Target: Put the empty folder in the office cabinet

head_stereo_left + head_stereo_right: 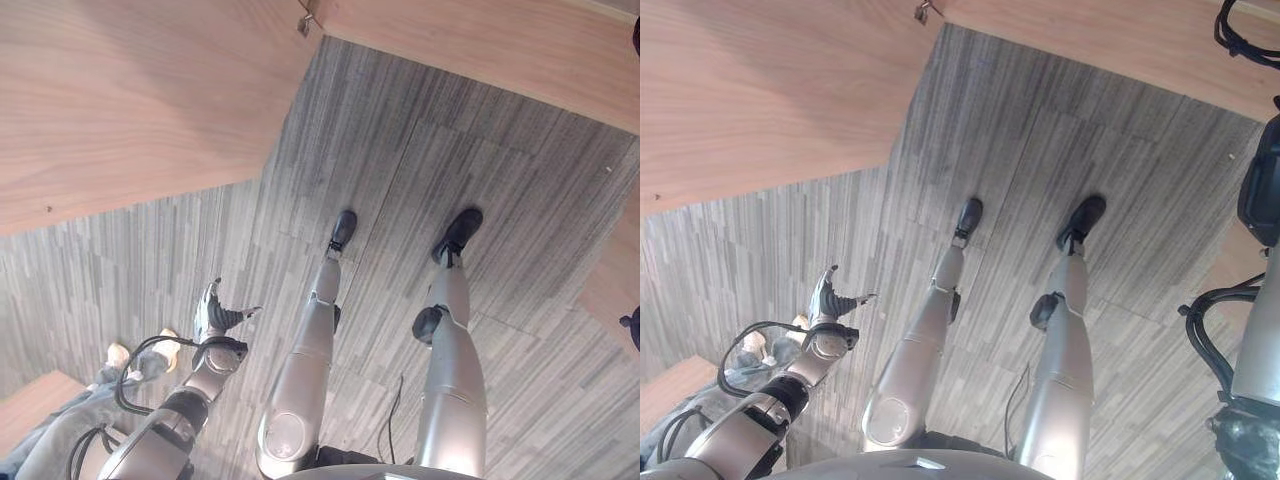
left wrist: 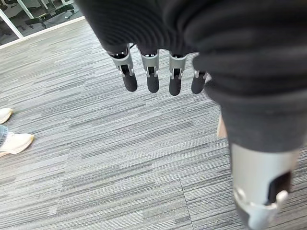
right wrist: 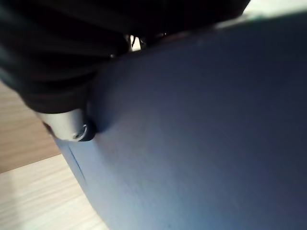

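The blue folder (image 3: 206, 134) lies close against my right hand (image 3: 72, 127). The thumb presses on its flat face and pinches it, while the other fingers are hidden behind it. My left hand (image 1: 212, 315) hangs low at my left side above the grey carpet, its fingers (image 2: 151, 72) straight and holding nothing. A large wooden cabinet panel (image 1: 130, 90) stands at the upper left of the eye views, with a small metal fitting (image 1: 307, 20) at its corner.
More wood panelling (image 1: 500, 40) runs along the far right. A person's light shoes (image 2: 14, 141) and legs (image 1: 120, 360) stand on the carpet near my left hand. A pale wooden surface (image 3: 33, 191) shows beneath the folder.
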You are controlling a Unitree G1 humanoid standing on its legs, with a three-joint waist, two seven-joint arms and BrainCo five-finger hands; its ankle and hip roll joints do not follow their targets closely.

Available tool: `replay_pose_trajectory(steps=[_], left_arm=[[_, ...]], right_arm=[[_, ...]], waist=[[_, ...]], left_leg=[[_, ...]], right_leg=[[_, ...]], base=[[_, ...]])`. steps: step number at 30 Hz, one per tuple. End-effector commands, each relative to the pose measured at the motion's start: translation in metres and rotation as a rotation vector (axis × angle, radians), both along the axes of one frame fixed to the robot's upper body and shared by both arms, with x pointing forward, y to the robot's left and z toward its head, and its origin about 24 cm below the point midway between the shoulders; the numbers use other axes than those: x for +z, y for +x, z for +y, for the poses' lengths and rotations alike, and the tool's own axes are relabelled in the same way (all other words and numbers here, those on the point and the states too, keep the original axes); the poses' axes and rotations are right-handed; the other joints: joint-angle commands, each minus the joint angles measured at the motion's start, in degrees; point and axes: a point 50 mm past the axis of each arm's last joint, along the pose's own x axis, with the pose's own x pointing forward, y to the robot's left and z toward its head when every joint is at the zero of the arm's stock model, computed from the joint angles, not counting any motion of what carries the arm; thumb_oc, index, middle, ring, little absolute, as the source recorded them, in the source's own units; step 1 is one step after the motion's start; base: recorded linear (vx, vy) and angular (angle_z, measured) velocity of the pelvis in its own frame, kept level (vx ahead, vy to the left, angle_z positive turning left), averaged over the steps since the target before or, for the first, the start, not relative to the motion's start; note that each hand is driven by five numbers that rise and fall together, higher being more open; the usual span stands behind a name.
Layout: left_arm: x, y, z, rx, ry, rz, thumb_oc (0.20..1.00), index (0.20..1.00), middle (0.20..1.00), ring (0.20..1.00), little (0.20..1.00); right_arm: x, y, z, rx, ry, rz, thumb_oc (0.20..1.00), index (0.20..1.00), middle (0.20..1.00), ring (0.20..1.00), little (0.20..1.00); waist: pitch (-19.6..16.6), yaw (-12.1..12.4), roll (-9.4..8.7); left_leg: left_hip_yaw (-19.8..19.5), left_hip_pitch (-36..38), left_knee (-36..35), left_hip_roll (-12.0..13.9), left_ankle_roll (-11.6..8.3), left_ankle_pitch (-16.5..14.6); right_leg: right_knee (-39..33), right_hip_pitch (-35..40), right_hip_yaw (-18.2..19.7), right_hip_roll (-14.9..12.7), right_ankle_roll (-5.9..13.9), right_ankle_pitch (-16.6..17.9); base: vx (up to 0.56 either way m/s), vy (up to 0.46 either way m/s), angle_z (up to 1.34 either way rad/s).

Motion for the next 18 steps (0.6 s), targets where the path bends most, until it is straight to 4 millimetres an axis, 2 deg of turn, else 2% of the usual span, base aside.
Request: replay_pose_trajectory(steps=[1,7,13,18], left_arm=[[-0.006,-0.011,0.022,0.038,0.075,0.046,1.000,1.000,1.000,1.000,1.000],[-0.005,-0.008,0.020,0.042,0.076,0.045,1.000,1.000,1.000,1.000,1.000],[-0.002,-0.007,0.017,0.036,0.072,0.022,1.000,1.000,1.000,1.000,1.000],[-0.002,-0.008,0.016,0.030,0.073,0.014,1.000,1.000,1.000,1.000,1.000]], right_arm=[[0.027,-0.017,0.005,-0.116,-0.198,-0.056,0.200,0.200,0.200,0.200,0.200],[0.035,-0.021,0.010,-0.108,-0.169,-0.106,0.200,0.200,0.200,0.200,0.200],[0.033,-0.033,-0.004,-0.161,0.008,-0.152,0.200,0.200,0.200,0.200,0.200],[0.031,-0.033,-0.005,-0.171,0.041,-0.147,0.200,0.200,0.200,0.200,0.200]], waist=[[-2.90,-0.12,1.54],[-2.95,-0.44,1.88],[-3.36,-0.36,3.29],[-3.89,-0.44,4.32]], left_leg=[[-2.53,8.94,-3.16,4.88,-0.67,-10.78],[-2.88,9.44,-3.16,5.12,-0.87,-11.24],[-2.72,9.76,-3.16,4.58,-1.07,-11.76],[-2.82,10.13,-3.16,4.26,-1.10,-11.92]], right_leg=[[14.82,-2.74,2.95,-3.84,9.27,-18.19],[18.64,-5.05,3.90,-4.31,9.22,-20.26],[20.33,-6.14,4.65,-4.67,9.49,-21.30],[21.45,-6.52,5.17,-5.10,9.57,-21.96]], base=[[0.05,0.003,0.00],[0.03,-0.001,-0.02],[0.03,0.034,0.00],[0.02,0.039,0.02]])
